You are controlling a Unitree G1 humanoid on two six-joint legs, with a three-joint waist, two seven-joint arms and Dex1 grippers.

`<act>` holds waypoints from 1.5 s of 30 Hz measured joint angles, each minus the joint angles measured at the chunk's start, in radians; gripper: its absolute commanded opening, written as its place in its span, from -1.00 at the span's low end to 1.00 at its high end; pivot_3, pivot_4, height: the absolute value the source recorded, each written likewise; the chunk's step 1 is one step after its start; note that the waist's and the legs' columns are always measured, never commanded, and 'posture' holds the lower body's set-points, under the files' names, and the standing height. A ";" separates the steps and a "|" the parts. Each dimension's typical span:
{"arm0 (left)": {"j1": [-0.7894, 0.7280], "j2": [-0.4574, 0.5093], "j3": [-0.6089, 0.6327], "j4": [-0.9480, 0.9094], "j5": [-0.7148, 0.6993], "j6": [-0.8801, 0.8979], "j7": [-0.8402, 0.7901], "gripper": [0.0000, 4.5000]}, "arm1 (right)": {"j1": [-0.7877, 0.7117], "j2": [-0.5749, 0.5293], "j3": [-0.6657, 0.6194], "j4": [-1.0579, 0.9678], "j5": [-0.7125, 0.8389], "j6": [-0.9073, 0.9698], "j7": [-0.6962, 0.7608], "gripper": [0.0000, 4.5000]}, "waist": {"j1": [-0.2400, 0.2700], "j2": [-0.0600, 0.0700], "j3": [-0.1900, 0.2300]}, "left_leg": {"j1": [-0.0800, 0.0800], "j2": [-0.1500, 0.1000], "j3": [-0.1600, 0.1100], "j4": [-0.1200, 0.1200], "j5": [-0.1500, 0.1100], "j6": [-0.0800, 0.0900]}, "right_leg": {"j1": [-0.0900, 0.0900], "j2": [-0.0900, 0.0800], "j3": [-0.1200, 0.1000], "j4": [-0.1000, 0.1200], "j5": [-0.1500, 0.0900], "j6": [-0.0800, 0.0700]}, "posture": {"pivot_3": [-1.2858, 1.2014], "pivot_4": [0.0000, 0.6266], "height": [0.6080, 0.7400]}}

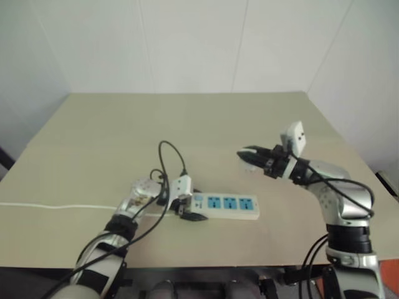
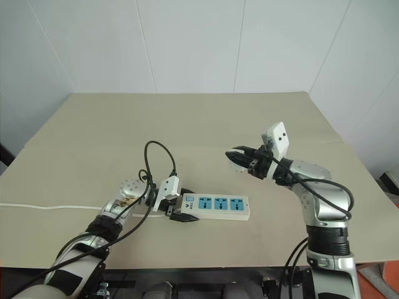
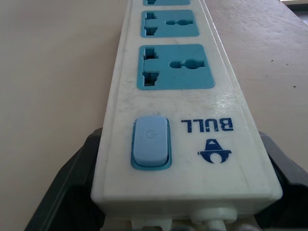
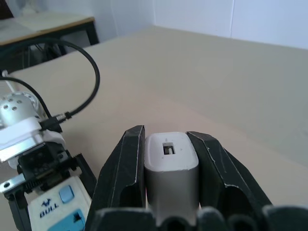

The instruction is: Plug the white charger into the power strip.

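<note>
The power strip lies flat near the table's front edge, its three blue socket faces up. My left gripper is shut on its switch end; the left wrist view has the strip between the black fingers, with the blue switch nearest. My right gripper hovers above and behind the strip's right part, pointing left. It is shut on the white charger, which sits squeezed between both fingers. The charger's prongs are hidden.
A thin white cord runs from the strip's left end across the beige table to its left edge. A black cable loops up over my left wrist. White walls close the back and right.
</note>
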 measured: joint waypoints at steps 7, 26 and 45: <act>-0.002 0.005 0.000 0.003 -0.002 -0.001 -0.004 0.48 | 0.075 0.086 0.049 -0.001 0.010 -0.111 -0.008 -0.47 | 0.000 0.000 0.000 | 0.000 0.000 0.000 0.000 0.000 0.000 | 0.000 0.000 0.000 0.000 0.000 0.000 | 0.03 -0.52 1.00; 0.013 0.024 -0.002 -0.034 -0.010 0.030 0.002 0.48 | 0.140 0.126 0.265 0.121 -0.033 -0.419 0.121 -0.47 | -0.003 0.000 0.000 | 0.000 0.001 0.000 0.000 0.000 0.000 | 0.000 0.001 0.000 0.000 -0.001 0.001 | 0.03 -0.52 1.00; 0.039 0.032 -0.010 -0.084 -0.023 0.068 0.021 0.48 | 0.104 0.141 0.317 0.237 -0.075 -0.551 0.160 -0.47 | -0.002 0.000 0.000 | 0.001 0.001 0.000 0.000 0.000 0.000 | 0.000 0.001 0.000 0.000 -0.001 0.000 | 0.03 -0.52 1.00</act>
